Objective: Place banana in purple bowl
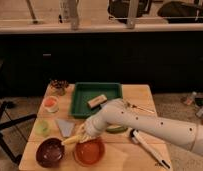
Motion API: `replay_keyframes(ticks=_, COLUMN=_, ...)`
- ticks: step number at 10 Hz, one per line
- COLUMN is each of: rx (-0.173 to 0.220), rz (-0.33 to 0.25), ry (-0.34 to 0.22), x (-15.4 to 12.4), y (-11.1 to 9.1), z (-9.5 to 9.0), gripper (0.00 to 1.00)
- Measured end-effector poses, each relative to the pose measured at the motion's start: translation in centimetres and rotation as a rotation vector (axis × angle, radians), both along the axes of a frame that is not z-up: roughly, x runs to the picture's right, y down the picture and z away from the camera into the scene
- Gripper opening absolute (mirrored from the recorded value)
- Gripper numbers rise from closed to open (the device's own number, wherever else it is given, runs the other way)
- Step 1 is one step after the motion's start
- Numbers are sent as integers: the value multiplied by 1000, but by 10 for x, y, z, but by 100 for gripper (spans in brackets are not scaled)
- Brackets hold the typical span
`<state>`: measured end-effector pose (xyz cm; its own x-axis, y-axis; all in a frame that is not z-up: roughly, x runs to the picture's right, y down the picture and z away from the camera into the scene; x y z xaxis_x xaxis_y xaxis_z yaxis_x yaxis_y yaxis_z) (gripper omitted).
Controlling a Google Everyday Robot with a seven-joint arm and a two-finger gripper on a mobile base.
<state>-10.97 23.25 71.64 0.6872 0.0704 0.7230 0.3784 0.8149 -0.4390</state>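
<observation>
The pale yellow banana (pixel 71 140) hangs in my gripper (pixel 86 134), just above the table between the two bowls. The gripper is shut on the banana's right end, and its left end points at the purple bowl (pixel 49 152). That dark bowl sits at the front left corner of the wooden table and looks empty. The bright orange bowl (pixel 89 153) stands right of it, directly under the gripper. My white arm (pixel 145 125) reaches in from the right.
A green tray (pixel 84 100) holding a tan block (pixel 96 101) sits at the back of the table. At left are a small dish with orange food (pixel 51 103), a green cup (pixel 42 127), a grey wedge (pixel 65 127) and a dark berry bowl (pixel 58 86). A fork (pixel 140 107) and a white utensil (pixel 147 148) lie at right.
</observation>
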Motion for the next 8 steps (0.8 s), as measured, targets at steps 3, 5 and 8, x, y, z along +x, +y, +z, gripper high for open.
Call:
replay_keyframes(ticks=3, rx=-12, rz=-103, ry=-59, x=-42, y=-2, z=6, gripper=0)
replay_keyframes(ticks=5, rx=-17, rz=-172, ry=-102, x=-68, y=-3, z=5, gripper=0)
replay_keyframes(ticks=8, rx=-31, rz=-250, ry=-167, x=-94, y=5, z=-1, gripper=0)
